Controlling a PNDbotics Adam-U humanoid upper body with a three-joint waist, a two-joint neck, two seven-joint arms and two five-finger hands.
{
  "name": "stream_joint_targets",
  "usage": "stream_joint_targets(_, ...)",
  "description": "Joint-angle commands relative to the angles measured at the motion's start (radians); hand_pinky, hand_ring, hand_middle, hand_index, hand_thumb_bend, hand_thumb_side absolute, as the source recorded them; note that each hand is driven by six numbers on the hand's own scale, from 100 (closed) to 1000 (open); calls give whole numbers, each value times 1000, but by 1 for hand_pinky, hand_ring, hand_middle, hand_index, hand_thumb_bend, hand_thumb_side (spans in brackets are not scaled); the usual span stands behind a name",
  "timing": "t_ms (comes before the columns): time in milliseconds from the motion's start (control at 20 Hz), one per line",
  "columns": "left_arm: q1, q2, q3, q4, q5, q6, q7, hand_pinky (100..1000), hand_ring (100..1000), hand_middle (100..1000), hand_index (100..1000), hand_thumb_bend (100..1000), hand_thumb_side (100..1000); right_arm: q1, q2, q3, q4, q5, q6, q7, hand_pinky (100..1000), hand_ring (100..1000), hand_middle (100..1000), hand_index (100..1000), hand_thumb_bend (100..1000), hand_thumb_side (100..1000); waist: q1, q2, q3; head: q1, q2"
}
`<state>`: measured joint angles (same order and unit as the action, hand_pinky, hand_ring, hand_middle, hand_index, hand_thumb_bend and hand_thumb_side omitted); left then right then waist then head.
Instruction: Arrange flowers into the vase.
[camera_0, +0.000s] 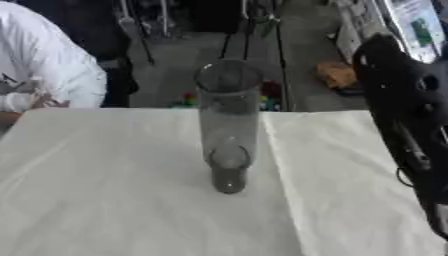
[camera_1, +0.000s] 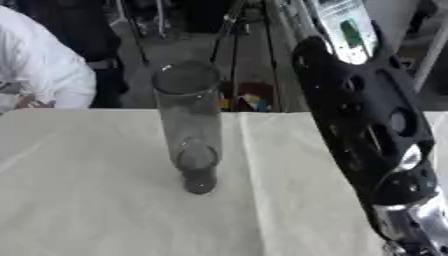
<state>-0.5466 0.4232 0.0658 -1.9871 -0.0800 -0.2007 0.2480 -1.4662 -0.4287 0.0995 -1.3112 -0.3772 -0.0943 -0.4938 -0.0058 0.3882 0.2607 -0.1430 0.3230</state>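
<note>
A tall clear glass vase (camera_0: 228, 125) stands upright near the middle of the table, on a white cloth (camera_0: 105, 190). It looks empty, and no flower shows on the table. My right arm (camera_1: 367, 130), black with a silver joint low down, rises along the right side, to the right of the vase and apart from it. Its hand shows in both views, cut off at the top edge. My left arm and hand are out of sight.
The cloth has a raised fold (camera_0: 280, 170) running from the vase's right toward the front edge. Beyond the table's far edge lie small colourful things (camera_1: 249, 100) on the floor, metal stands and an orange-brown object (camera_0: 337, 74).
</note>
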Motion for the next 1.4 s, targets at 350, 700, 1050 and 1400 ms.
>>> stream_joint_targets(350,-22,15,3,-13,5,2,-1,807,922,901,961,100,1000,-8,16,14,-32,-18,24,-5,100,100,100,100,100,175,0,-11,7,-2,-23)
stream_joint_targets(700,-24,12,2,-13,9,3,-1,807,922,901,961,100,1000,-6,36,16,-32,-30,39,-13,100,100,100,100,100,181,-4,-9,13,-2,-32)
stream_joint_targets(1050,-25,10,4,-13,9,4,2,807,921,901,961,100,1000,8,45,25,-21,-20,54,-16,100,100,100,100,100,188,-8,-4,18,-1,-38)
stream_joint_targets(1400,-26,10,5,-13,9,4,6,807,921,902,961,100,1000,31,-1,41,-31,-40,70,-5,100,100,100,100,100,196,-11,4,14,2,-42)
